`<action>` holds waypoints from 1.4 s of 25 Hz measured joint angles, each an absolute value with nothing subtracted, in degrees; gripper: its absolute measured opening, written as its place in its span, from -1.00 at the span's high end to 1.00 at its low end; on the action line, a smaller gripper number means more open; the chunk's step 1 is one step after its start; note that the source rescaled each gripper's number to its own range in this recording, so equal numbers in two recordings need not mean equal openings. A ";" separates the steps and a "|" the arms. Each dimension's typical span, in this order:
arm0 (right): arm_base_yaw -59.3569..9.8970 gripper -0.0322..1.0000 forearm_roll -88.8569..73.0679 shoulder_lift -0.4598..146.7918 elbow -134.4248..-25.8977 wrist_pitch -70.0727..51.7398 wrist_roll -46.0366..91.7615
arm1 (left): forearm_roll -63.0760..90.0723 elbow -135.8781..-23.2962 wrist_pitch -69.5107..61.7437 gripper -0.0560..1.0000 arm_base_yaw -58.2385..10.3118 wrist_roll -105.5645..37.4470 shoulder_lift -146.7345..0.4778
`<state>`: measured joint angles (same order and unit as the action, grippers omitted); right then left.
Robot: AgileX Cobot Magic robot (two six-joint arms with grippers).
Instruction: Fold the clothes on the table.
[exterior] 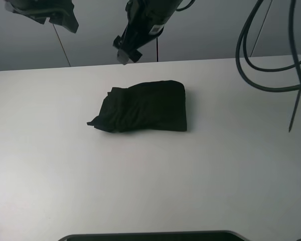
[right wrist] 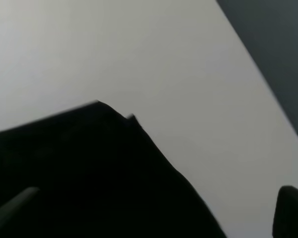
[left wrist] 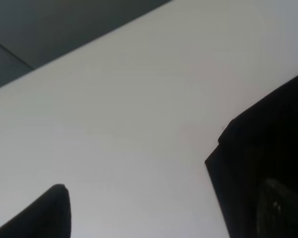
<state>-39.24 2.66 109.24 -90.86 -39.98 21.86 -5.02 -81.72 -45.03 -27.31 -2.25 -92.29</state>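
**Black garment folded at table centre, both arms raised**

You see the black garment point(exterior: 143, 107) lying as a compact, creased bundle a little toward 12 o'clock from the middle of the white table point(exterior: 150, 191), with a small corner poking out at its 8 o'clock side. Neither arm touches it.

Your left gripper point(exterior: 45, 12) hangs high at the 11 o'clock corner of the overhead view, well apart from the cloth; its wrist camera shows one dark fingertip point(left wrist: 44, 213) over bare tabletop and the garment's edge off to the side. Its jaws stand wide open.

Your right gripper point(exterior: 128, 50) hovers above the table's far edge at 12 o'clock, just beyond the garment. Its two fingertips point(right wrist: 290, 210) appear at opposite sides of the wrist picture, spread wide with nothing between them, the cloth below.

Black cables point(exterior: 271, 60) hang at 2 o'clock.
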 joint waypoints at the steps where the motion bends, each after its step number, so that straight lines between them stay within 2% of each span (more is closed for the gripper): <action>1: -39.24 -0.96 8.26 106.71 -90.86 -42.90 18.25 | -5.02 -81.72 -45.60 -0.99 -27.31 -1.79 -90.05; 6: -39.24 -0.97 27.60 94.48 -90.93 -58.30 7.31 | -7.78 -81.72 -50.41 -0.99 -27.31 1.93 -78.48; 10: -39.24 -0.97 34.36 84.63 -90.93 -67.93 4.82 | -10.72 -81.72 -55.84 -0.99 -27.31 3.74 -69.85; 16: -39.24 -0.97 33.20 68.12 -90.93 -69.36 2.57 | -13.06 -81.72 -65.85 -0.99 -27.31 4.18 -57.37; 24: -39.24 -0.97 30.71 42.11 -90.42 -69.58 0.00 | -14.01 -81.72 -69.54 -0.99 -27.31 5.71 -38.06; 35: -37.72 -0.97 26.85 14.09 -89.96 -69.69 2.67 | -17.03 -69.42 -70.21 -0.99 -27.31 11.11 -13.66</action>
